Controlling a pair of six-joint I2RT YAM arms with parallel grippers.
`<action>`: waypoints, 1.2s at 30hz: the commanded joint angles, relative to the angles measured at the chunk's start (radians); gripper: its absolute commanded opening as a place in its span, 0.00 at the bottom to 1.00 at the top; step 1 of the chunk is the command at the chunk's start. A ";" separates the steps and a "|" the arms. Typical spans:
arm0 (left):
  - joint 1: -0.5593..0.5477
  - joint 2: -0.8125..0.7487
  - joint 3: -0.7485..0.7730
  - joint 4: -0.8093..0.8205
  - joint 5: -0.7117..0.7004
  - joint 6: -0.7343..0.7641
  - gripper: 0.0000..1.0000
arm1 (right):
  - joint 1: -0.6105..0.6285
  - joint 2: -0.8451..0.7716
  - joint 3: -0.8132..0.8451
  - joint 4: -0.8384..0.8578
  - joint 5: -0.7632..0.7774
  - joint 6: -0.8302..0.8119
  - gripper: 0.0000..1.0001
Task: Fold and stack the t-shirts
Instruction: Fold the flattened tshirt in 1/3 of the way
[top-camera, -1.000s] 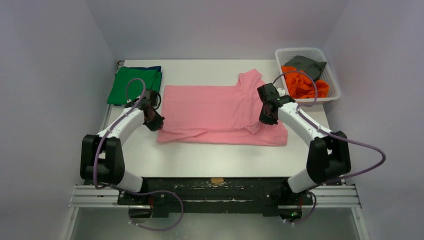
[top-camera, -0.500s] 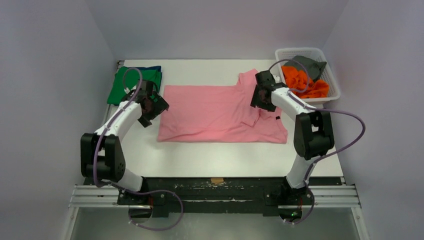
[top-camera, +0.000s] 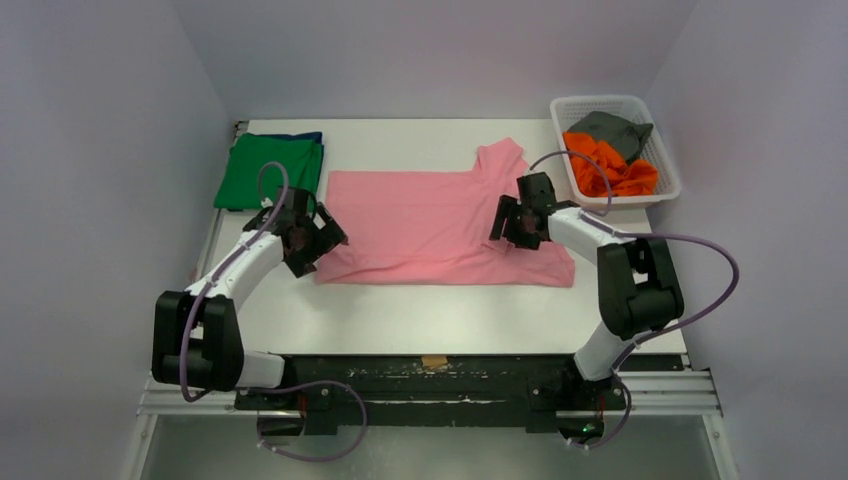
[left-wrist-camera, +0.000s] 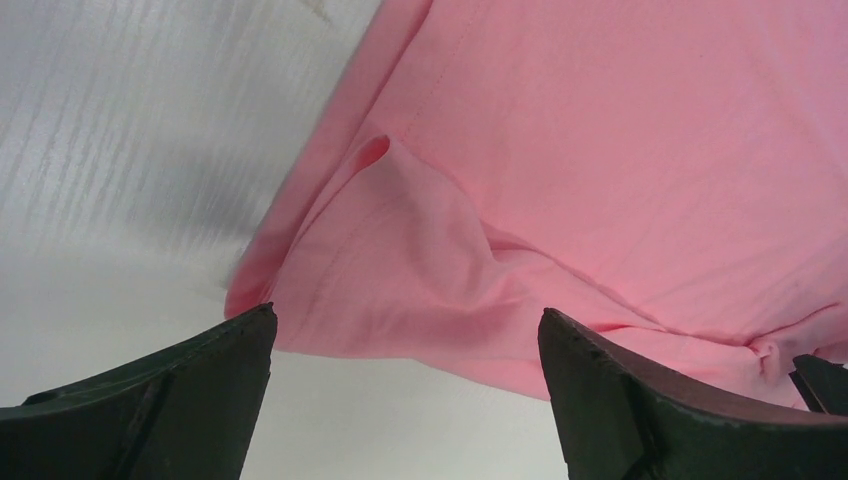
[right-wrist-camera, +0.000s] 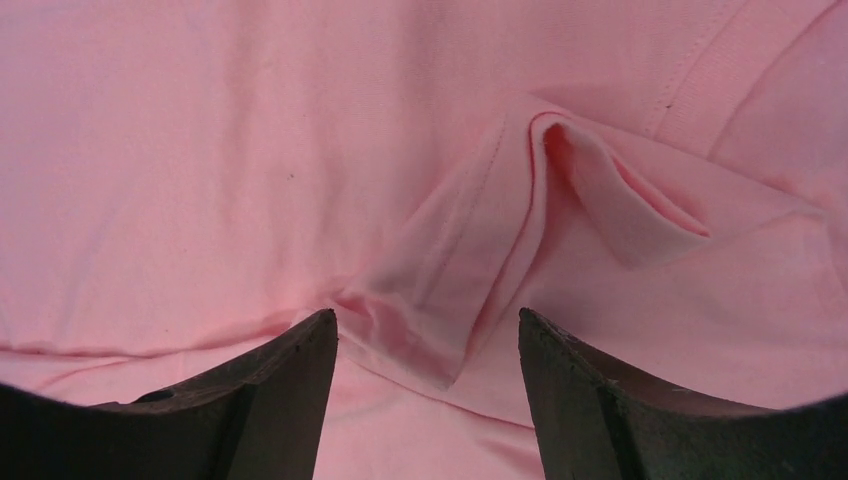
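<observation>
Top external view: the light pink t-shirt (top-camera: 430, 225) lies flat at the centre of the table (top-camera: 420, 310), rumpled at its 8 o'clock corner, with a sleeve folded over at 3 o'clock. The left gripper (top-camera: 325, 245) sits at that corner, jaws spread wide and empty. The right gripper (top-camera: 505, 228), jaws parted, holds nothing above the sleeve.

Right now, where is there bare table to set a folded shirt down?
Widest: the near strip of table between the pink t-shirt and the table's near edge. A narrower strip runs behind the pink t-shirt, between the green t-shirt and the basket. Crowded: the pink t-shirt's two ends, where the left gripper and right gripper hover open.
</observation>
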 joint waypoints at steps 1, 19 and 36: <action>-0.004 0.014 -0.012 0.064 0.035 0.024 1.00 | 0.001 0.045 0.026 0.105 -0.061 -0.010 0.65; -0.005 -0.073 0.063 -0.064 -0.012 0.073 1.00 | 0.050 0.268 0.444 0.112 0.062 0.054 0.62; -0.095 0.248 0.128 0.081 0.073 0.043 1.00 | 0.022 0.168 0.199 0.018 0.223 0.027 0.65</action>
